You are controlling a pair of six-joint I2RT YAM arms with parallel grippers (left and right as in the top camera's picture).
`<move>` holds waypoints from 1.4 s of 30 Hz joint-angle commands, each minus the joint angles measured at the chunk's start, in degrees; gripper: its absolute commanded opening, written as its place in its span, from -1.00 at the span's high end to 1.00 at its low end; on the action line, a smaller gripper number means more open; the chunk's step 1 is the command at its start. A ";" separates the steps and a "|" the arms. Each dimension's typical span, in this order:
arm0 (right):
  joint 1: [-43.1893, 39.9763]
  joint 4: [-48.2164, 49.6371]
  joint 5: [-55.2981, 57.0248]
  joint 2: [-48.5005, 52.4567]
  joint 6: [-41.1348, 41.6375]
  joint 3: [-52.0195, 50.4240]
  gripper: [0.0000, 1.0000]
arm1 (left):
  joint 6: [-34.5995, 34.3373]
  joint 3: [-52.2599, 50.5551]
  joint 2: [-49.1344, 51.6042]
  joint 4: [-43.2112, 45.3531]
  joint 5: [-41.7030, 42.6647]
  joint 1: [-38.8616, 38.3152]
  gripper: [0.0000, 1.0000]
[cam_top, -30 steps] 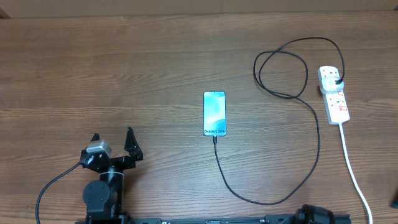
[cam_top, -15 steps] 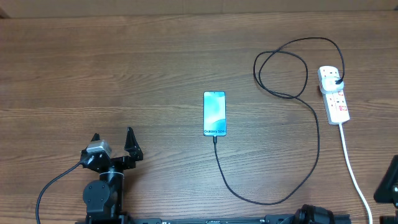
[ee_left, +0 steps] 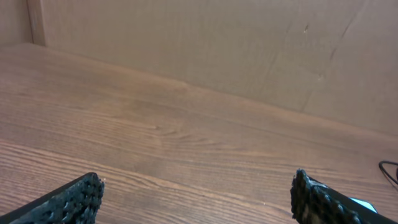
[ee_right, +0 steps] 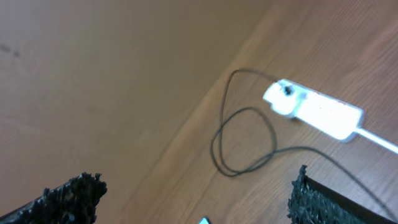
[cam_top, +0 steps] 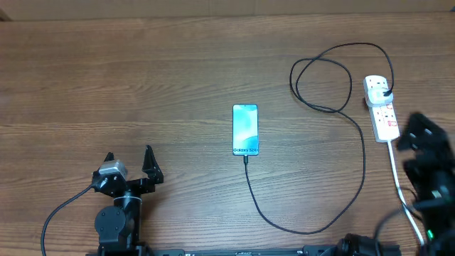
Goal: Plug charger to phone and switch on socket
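Note:
The phone (cam_top: 245,129) lies flat mid-table, its screen lit light blue. The charger (cam_top: 355,178) runs as a thin black cable from the phone's near end, curves right and loops (ee_right: 242,140) up to its white plug (cam_top: 384,89). That plug sits in the far end of the white socket (cam_top: 382,110), which the right wrist view shows blurred (ee_right: 317,112). My right gripper (cam_top: 425,139) hovers open just right of the socket, holding nothing (ee_right: 196,186). My left gripper (cam_top: 129,162) stands open at the near left, over bare wood (ee_left: 194,186).
The socket's thick white cord (cam_top: 395,167) runs toward the near edge, partly under my right arm. A brown board wall (ee_left: 205,43) backs the far side of the wooden table (cam_top: 142,71).
My right arm has come in from the near right edge and moved up beside the socket. The left arm, phone and cable have not moved.

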 commanded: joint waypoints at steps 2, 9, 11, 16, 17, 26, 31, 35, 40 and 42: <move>0.46 8.87 -7.63 -0.11 0.02 -11.74 -1.00 | 0.92 -0.22 -0.55 0.02 0.46 0.57 -0.99; 4.37 26.80 -6.25 -5.99 -0.04 -29.09 -1.00 | 0.92 -0.22 -0.55 0.02 0.46 0.57 -0.99; 6.60 31.04 -4.13 -9.75 -0.02 -34.53 -1.00 | 0.92 -0.22 -0.55 0.02 0.46 0.57 -0.99; 9.70 40.76 0.28 -18.75 -0.02 -46.27 -1.00 | 0.92 -0.22 -0.55 0.02 0.46 0.57 -0.99; 9.86 42.51 0.55 -20.35 -0.02 -48.17 -1.00 | 0.92 -0.22 -0.55 0.02 0.46 0.57 -0.99; 11.37 46.69 4.66 -28.13 -0.04 -57.33 -1.00 | 0.92 -0.22 -0.55 0.02 0.46 0.57 -0.99; 15.34 46.75 9.22 -29.62 -0.04 -59.49 -1.00 | 0.92 -0.22 -0.55 0.02 0.46 0.57 -0.99; 16.33 46.80 9.77 -31.01 -0.02 -61.16 -1.00 | 0.92 -0.22 -0.55 0.02 0.46 0.57 -0.99; 16.31 47.54 9.77 -34.07 -0.42 -63.08 -1.00 | 0.92 -0.22 -0.55 0.02 0.46 0.57 -0.99; 15.98 47.67 9.77 -34.91 -0.44 -63.14 -1.00 | 0.92 -0.22 -0.55 0.02 0.46 0.57 -0.99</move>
